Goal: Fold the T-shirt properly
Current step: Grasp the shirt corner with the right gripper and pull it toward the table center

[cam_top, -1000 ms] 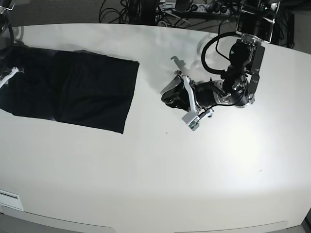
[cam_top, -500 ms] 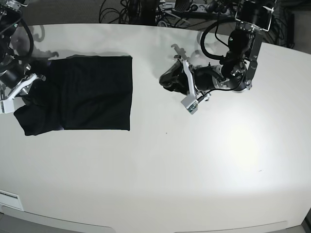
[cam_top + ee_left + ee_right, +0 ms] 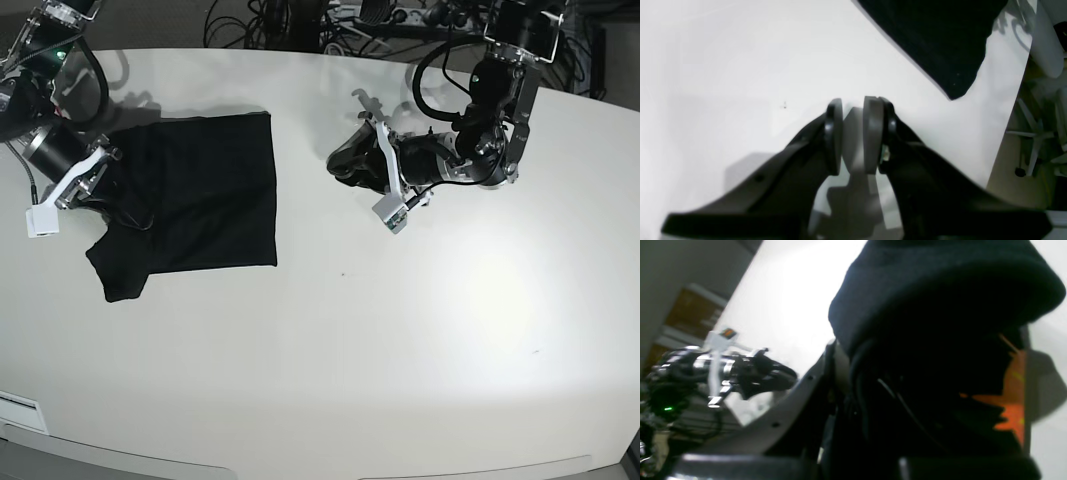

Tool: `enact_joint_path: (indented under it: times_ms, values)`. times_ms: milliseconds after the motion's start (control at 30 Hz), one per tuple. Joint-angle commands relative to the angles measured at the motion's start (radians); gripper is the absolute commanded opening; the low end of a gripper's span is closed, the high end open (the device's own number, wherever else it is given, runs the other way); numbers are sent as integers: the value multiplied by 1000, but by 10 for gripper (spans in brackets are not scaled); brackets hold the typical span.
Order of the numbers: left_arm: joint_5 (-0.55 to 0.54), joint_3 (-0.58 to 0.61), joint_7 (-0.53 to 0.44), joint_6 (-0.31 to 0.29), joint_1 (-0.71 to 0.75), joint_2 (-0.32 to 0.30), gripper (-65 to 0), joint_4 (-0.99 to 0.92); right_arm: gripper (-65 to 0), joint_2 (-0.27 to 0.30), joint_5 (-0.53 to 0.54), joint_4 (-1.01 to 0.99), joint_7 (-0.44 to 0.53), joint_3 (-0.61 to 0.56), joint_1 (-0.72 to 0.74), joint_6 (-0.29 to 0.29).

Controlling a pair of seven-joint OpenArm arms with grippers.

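A: Where is the shirt (image 3: 200, 190)?

B: On the white table (image 3: 400, 330), toward the left of the base view. It is black and plain side up, lying as a folded block with a straight right edge. Its lower left part hangs out as a rumpled flap.

A: And the right gripper (image 3: 95, 180)?

B: It sits at the shirt's left edge, and its fingers are clenched on the cloth. In its wrist view a thick roll of black fabric (image 3: 940, 306) bulges over the jaws and fills most of the picture. A patch of orange print (image 3: 1010, 406) shows low on the right, under the fold.

A: Does the cloth lift there?

B: The left edge looks bunched around the gripper, but I cannot tell how far it is off the table.

A: What about the left gripper (image 3: 345, 165)?

B: It is on the other side, well apart from the shirt, well above bare table. In its wrist view the 2 pads (image 3: 873, 133) stand a narrow gap apart with only table between them, so it grasps nothing. A corner of the shirt (image 3: 940, 40) shows at the top right of that view.

A: Anything else?

B: Cables (image 3: 300, 20) lie beyond the table's far edge.
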Motion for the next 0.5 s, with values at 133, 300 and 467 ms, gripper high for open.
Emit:
enact_joint_path:
  times_ms: [133,300,467]
  values:
    - [-9,-3,-6,-6,-9,-5,-516,14,-650,7,45,16,-6,-24,11,6]
    - [-9,-3,-6,-6,-9,-5,-516,14,-650,6,69,16,-27,-130,11,31]
    - [-9,-3,-5,-6,-9,-5,-516,14,-650,6,-11,16,-22,-245,11,67]
